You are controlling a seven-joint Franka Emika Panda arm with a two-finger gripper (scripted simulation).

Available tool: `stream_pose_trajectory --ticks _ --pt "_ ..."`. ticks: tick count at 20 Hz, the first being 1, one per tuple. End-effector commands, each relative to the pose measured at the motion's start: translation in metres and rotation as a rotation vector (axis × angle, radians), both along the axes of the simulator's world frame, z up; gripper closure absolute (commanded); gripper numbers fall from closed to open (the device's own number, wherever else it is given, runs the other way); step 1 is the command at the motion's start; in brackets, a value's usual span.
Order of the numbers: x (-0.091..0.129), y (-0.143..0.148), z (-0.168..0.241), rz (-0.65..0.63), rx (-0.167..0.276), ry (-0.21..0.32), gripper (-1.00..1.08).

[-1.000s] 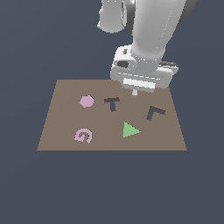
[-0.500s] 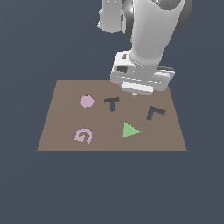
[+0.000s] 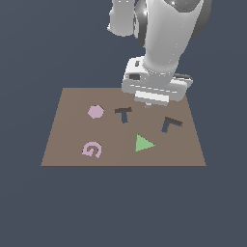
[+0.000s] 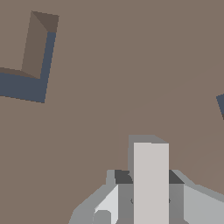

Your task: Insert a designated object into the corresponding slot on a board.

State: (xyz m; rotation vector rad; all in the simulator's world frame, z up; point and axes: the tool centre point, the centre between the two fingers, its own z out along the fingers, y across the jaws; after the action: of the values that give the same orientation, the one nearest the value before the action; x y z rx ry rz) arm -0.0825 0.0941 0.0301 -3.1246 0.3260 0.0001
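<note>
The brown board (image 3: 72, 144) lies flat and bears a pink hexagon (image 3: 95, 112), a pink G (image 3: 92, 149), a green triangle (image 3: 143, 144), a dark T-shaped slot (image 3: 123, 114) and a dark L-shaped slot (image 3: 171, 124). My gripper (image 3: 149, 103) hangs just above the board's far side, between the T and the L. Its fingers stand together as one pale column in the wrist view (image 4: 151, 175), with nothing seen between them. The wrist view shows the L slot (image 4: 37, 52) off to one side of the fingertips, and bare board under them.
A dark slot corner (image 4: 221, 105) shows at the edge of the wrist view. Around the board there is only a plain dark floor (image 3: 29, 207). My white arm (image 3: 169, 34) rises over the board's far edge.
The hand has shifted very slightly toward the exterior view's left above the board, and the upper arm has changed its pose a little. The shapes on the board have not moved.
</note>
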Motion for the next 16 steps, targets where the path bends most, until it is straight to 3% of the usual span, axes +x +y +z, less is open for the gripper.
stream_pose_trajectory --ticks 1,16 --pt "0.0 0.0 0.0 0.0 0.0 0.0 1.08" --pt "0.01 -0.024 0.002 0.077 0.0 0.0 1.08"
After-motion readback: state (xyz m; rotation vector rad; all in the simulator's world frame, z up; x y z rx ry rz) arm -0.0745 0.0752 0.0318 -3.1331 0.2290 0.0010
